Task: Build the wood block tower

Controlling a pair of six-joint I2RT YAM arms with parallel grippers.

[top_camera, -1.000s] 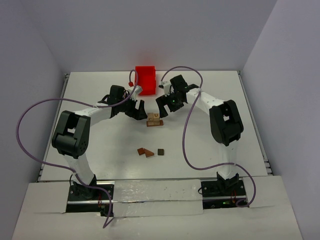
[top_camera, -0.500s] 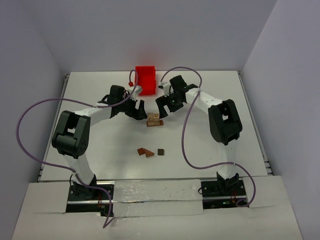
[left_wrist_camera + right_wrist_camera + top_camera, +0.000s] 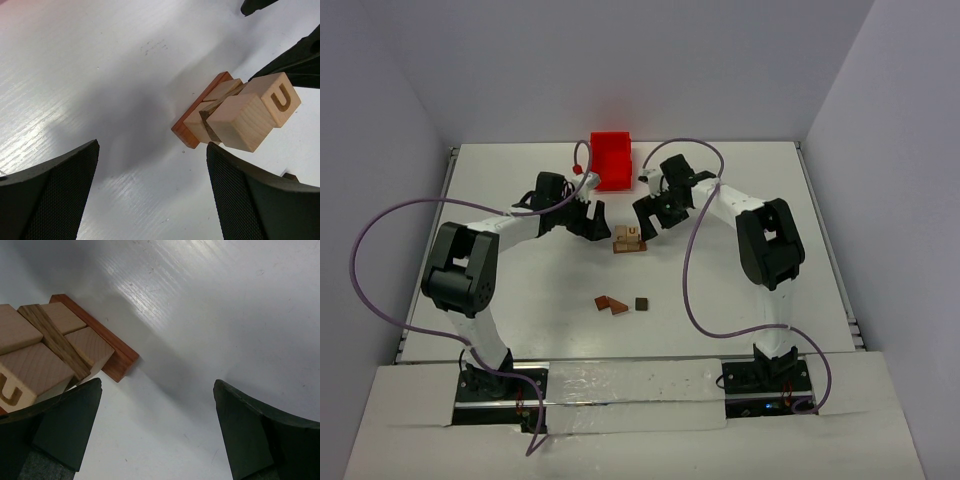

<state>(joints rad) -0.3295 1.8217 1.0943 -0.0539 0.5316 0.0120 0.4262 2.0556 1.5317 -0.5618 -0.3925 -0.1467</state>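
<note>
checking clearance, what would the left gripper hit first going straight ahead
Probably the wood block tower, just ahead and off toward one finger of the open left gripper; depth is unclear, so the white table might come first.

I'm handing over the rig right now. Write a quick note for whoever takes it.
Left gripper: open, empty, just left of the tower.
Right gripper: open, empty, just right of it.
Done: red-brown base, light cubes, a thin dark slat and a cube marked U are stacked.
To do: red-brown pieces and a dark cube lie loose, apart from it, to be added.
</note>
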